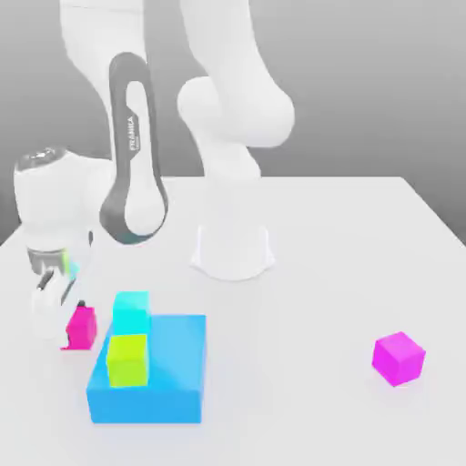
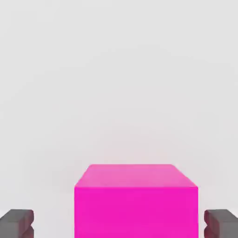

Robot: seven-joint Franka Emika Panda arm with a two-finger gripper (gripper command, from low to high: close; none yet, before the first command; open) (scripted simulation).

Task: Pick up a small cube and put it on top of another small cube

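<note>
The hot-pink small cube (image 1: 84, 325) rests on the white table at the exterior view's left. My gripper (image 1: 62, 314) is lowered around it. In the hand view the pink cube (image 2: 135, 200) sits between the two dark fingertips (image 2: 16, 223), with a gap on each side, so the gripper is open and touches nothing. The cyan small cube (image 1: 131, 311) stands just to the right of the pink one in the exterior view, on the back left part of the big blue block.
A large flat blue block (image 1: 159, 373) lies near the table's front, with a lime-green small cube (image 1: 127, 358) on it. A purplish-magenta cube (image 1: 399, 357) sits alone at the exterior view's right. The arm's white base (image 1: 232, 250) stands mid-table.
</note>
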